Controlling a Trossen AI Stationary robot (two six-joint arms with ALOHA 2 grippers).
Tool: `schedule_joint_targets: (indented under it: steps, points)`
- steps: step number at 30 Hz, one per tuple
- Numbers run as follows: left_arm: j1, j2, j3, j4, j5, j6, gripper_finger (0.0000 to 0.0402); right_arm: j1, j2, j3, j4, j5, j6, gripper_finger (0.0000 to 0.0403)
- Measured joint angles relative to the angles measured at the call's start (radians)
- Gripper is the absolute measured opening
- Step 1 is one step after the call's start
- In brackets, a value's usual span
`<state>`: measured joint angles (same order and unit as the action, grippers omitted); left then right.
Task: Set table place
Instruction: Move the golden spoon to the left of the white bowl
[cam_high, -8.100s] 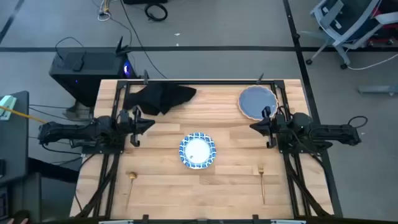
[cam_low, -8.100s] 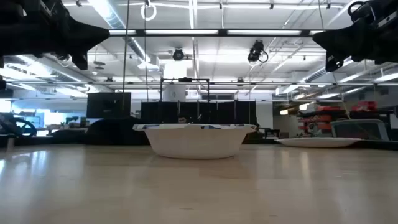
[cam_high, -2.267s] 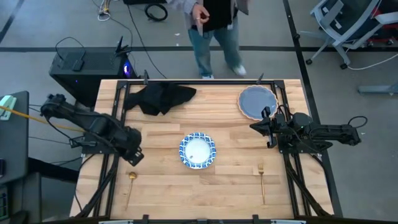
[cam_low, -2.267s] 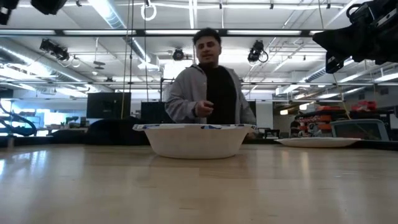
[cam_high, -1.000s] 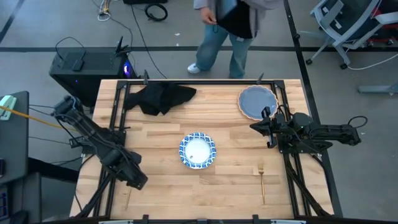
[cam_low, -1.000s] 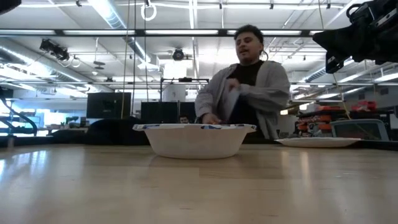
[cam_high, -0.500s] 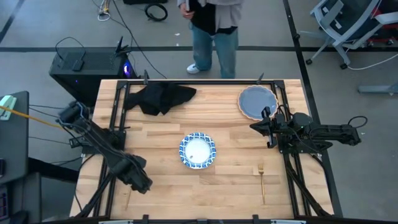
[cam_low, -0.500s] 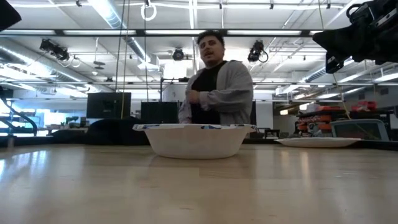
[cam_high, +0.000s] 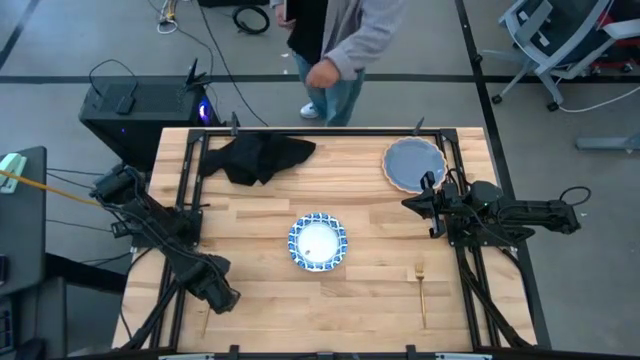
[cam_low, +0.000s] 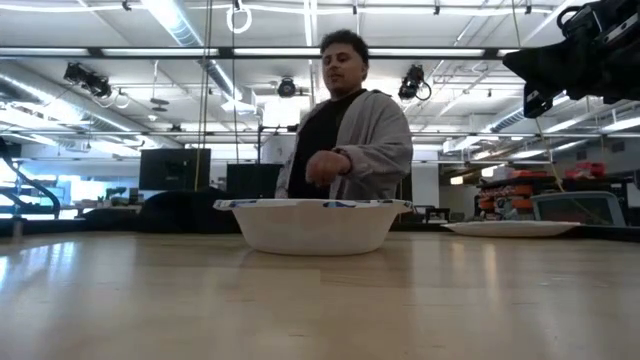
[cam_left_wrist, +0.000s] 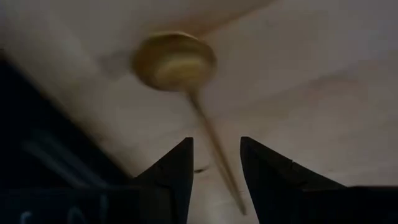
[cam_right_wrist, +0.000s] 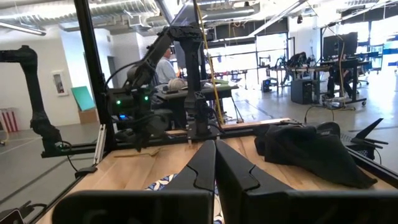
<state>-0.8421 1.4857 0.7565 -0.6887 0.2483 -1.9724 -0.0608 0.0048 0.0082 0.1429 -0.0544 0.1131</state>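
Note:
The gold spoon (cam_left_wrist: 176, 60) lies flat on the table (cam_high: 370, 300) at the near left. My left gripper (cam_left_wrist: 216, 146) hangs over it, open; its two fingers stand on either side of the thin handle (cam_left_wrist: 214, 146), and I cannot tell whether they touch it. In the high view the left gripper (cam_high: 217, 296) hides most of the spoon. The patterned dish (cam_high: 318, 242) sits at the centre, the blue-grey plate (cam_high: 414, 163) at the far right, the black napkin (cam_high: 258, 155) at the far left, and the gold fork (cam_high: 422, 295) at the near right. My right gripper (cam_high: 432, 205) waits shut beside the plate, above the table.
Black rails (cam_high: 190, 180) run along the table's left and right sides. A person (cam_high: 325, 40) stands just beyond the far edge, one hand raised in front of the body. Bare wood lies between the dish and the fork.
My left arm has reached down over the spoon at the near left. The person beyond the far edge has stepped toward the left. The right arm has kept still.

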Motion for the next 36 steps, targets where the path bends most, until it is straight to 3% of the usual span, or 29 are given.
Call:
schedule_joint_targets:
  steps: [4, 13, 27, 36]
  points:
    - [0.0, -0.001, -0.071, 0.139, 0.004, -0.011, 0.0135, 0.0, 0.0, 0.0, 0.0, 0.0, 0.0, 0.0013]
    - [0.0, 0.0, -0.053, 0.146, -0.001, -0.026, 0.0141, 0.0, 0.0, 0.0, 0.0, 0.0, 0.0, 0.0013]
    - [-0.005, 0.0, -0.003, -0.053, -0.004, -0.085, 0.0128, 0.0, 0.0, 0.0, 0.0, 0.001, 0.0, 0.0011]
    - [-0.009, 0.0, -0.051, -0.057, -0.001, -0.116, 0.0117, 0.0, 0.0, 0.0, -0.003, 0.001, 0.001, 0.0008]
